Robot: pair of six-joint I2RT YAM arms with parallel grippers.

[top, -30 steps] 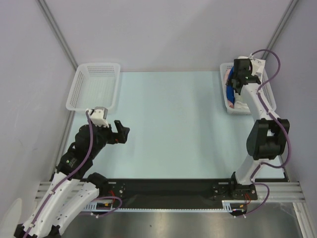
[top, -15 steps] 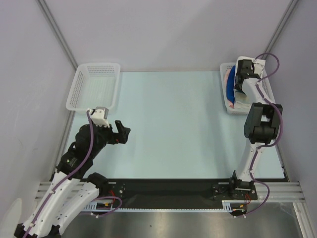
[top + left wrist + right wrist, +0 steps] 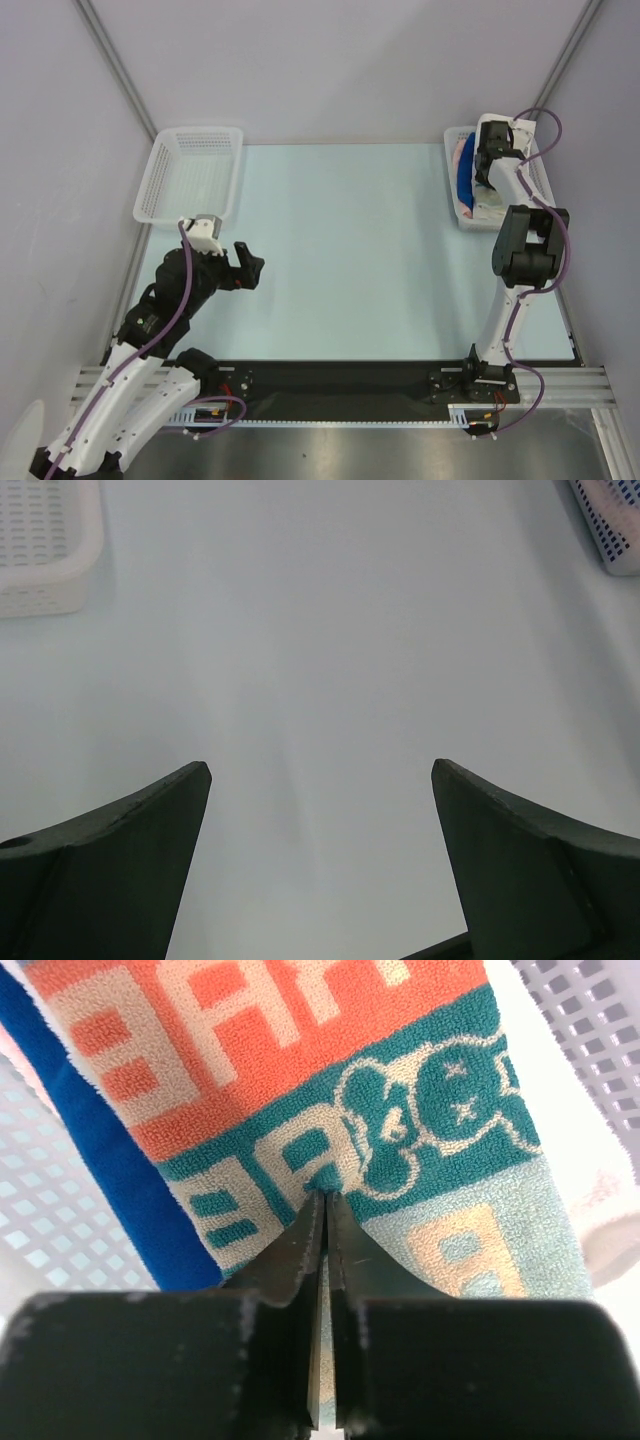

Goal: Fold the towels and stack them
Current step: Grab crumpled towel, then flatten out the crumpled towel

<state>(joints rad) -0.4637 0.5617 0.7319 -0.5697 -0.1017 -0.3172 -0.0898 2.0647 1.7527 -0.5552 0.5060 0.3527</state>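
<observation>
The left fingers (image 3: 120,860) are held wide above the surface (image 3: 350,250), near the left basket (image 3: 190,175); nothing is yet folded or stacked. The towels (image 3: 464,185) are kept in the right basket (image 3: 480,222), where the right fingers (image 3: 285,1260) are closed on a fold of the lettered towel (image 3: 300,1080). Against the frame a second earlier, these fingers are now shut and lowered into the basket; the left arm is unmoved.

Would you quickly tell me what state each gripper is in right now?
Left gripper: open, empty.
Right gripper: closed on the lettered towel.
</observation>
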